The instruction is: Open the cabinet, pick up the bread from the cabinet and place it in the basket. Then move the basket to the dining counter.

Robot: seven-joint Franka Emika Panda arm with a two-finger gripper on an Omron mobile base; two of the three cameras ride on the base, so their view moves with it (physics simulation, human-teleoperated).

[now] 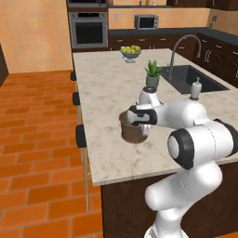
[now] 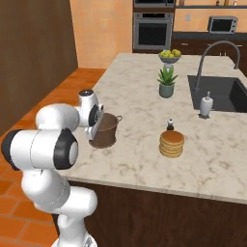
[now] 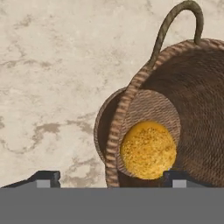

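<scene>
Pincer [image 3: 107, 177] spread wide over the basket [image 3: 183, 113], one fingertip inside the rim, the other outside, gripping nothing.

Basket [image 1: 134, 132] stands upright near the front edge of the pale cream speckled worktop [image 1: 109, 88], round golden bread [image 3: 148, 150] lying on its bottom. On the same stone: a potted plant [image 2: 167, 82], a fruit bowl [image 2: 170, 56], a pancake stack [image 2: 171, 143], a sink [image 2: 219, 94] with an arched tap. Orange tile floor [image 1: 37, 139]; wall oven [image 1: 88, 29] and microwave [image 1: 146, 21] behind.
</scene>
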